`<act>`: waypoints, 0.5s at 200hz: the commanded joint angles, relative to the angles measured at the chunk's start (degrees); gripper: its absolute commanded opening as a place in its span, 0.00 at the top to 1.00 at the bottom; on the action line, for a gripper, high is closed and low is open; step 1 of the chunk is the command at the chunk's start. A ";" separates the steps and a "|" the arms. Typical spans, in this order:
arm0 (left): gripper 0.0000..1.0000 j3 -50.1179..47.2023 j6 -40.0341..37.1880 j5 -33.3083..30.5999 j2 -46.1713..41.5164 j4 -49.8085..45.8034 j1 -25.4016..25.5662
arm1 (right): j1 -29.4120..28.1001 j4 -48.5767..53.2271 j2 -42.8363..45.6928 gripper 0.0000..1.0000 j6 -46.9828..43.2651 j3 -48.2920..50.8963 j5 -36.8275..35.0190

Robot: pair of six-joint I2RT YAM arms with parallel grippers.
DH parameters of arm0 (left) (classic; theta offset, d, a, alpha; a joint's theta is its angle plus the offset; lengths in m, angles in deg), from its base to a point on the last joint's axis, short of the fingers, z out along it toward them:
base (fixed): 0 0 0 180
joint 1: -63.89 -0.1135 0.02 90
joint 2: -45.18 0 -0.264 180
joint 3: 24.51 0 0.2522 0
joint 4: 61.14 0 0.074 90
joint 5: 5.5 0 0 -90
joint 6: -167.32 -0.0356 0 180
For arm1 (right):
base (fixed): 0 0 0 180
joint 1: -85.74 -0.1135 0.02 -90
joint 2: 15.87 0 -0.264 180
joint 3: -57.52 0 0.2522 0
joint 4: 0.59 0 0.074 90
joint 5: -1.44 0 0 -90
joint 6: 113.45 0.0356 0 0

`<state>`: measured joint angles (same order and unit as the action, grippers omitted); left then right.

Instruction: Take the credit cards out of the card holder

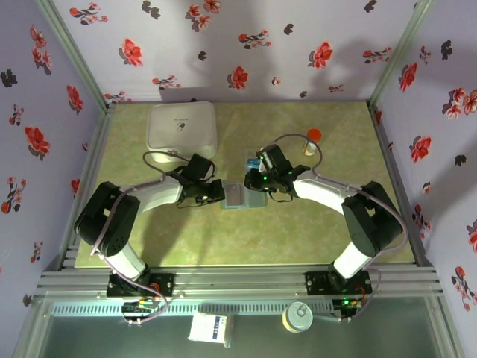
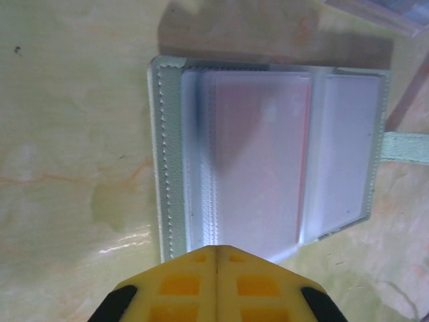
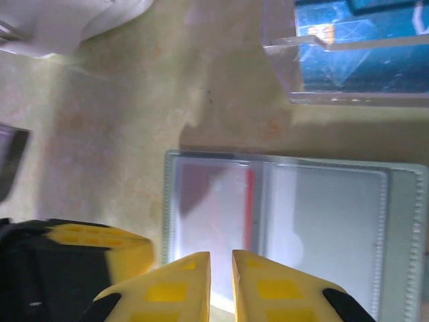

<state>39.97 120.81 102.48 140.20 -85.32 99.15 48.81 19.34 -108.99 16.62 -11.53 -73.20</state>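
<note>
Foreground, right wrist view: right gripper (image 3: 221, 260), fingers almost together with a narrow slit between them, tips over the near edge of the holder (image 3: 402, 228). Whether anything thin is nipped in the slit cannot be told.

Foreground, left wrist view: left gripper (image 2: 218, 260), fingers pressed together, tip at the holder's edge. Whether it bears down on the holder is not clear.

The holder lies open and flat on the bench (image 2: 74, 134), between the two arms. The red card (image 2: 261, 154) sits inside a frosted sleeve on one panel. The blue card (image 3: 375, 47) lies in the clear tray (image 3: 278, 47), just beyond the holder, so by appearance one card is out and one remains.

Hazards, as judged:
- **Holder moves with the card.** It is thin and light. If it is not pinned, a pull on the red card would likely drag or lift the whole holder.
- **Sleeve caught in the grip.** A pinch that catches the sleeve along with the card would jam the withdrawal.
- **Card slips.** The card is slick, and a shallow grip may slide off it.
- **Grippers collide.** They stand just beside each other, so a sideways move could knock them together.
- **Tray knocked.** It is near, and a wide swing could shove it.
</note>
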 commanded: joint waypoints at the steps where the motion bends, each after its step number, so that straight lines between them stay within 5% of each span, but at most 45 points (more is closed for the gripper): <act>1: 0.99 2.42 -2.71 -0.56 1.84 -2.03 0.25 | -0.51 -3.73 -2.32 0.81 5.77 -0.77 4.45; 100: 1.00 2.37 -4.54 -0.77 3.59 -3.10 -1.42 | -1.48 -4.09 -10.30 0.70 8.72 -4.21 8.63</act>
<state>42.03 118.03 102.46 142.80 -87.11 98.61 47.59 14.43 -118.04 24.62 -13.32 -65.62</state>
